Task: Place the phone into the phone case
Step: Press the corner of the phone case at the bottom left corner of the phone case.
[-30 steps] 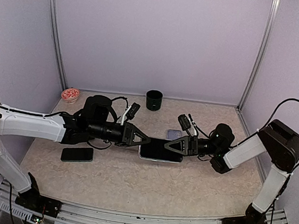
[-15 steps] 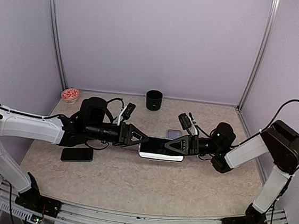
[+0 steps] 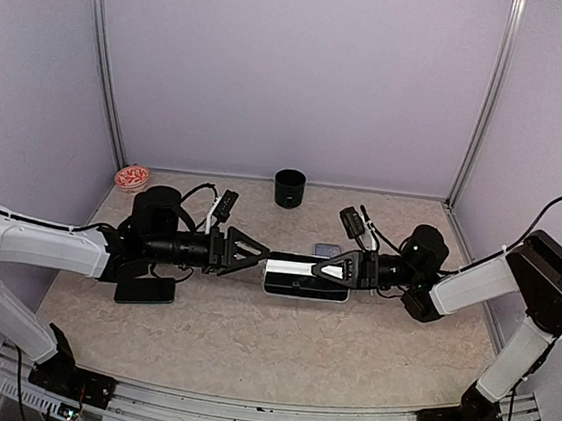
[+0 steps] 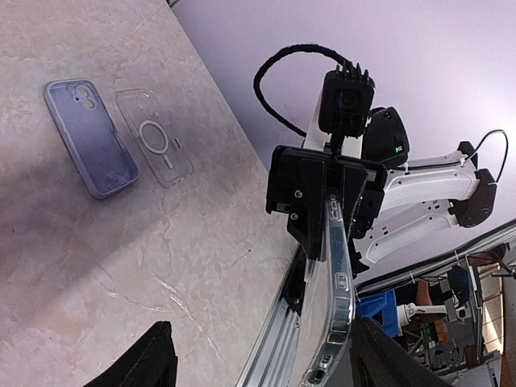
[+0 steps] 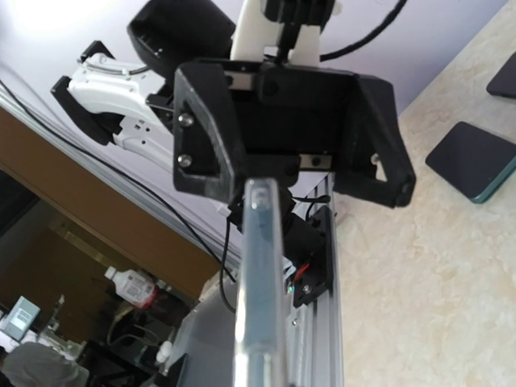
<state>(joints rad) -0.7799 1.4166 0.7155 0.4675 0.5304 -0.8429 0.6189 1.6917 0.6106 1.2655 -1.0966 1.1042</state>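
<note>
Reading this as a mid-air regrasp, I have the right gripper [image 3: 330,268] clamped on one end of the phone [image 3: 300,273], which sits edge-up over the middle of the table [image 3: 246,348], seemingly lifted clear, while the left gripper [image 3: 254,252] stands just off its other end, jaws spread wide and grasping nothing. To do it well I'd hold the right grip level, bring the left in square along the phone's length, and pinch the flat faces rather than the side buttons. The purple case [image 4: 89,137] and the clear case [image 4: 153,137] lie flat, side by side, just beyond the phone. I can't tell whether the phone already wears a clear shell; its rim looks glassy. From above, the right gripper hides most of both cases.
</note>
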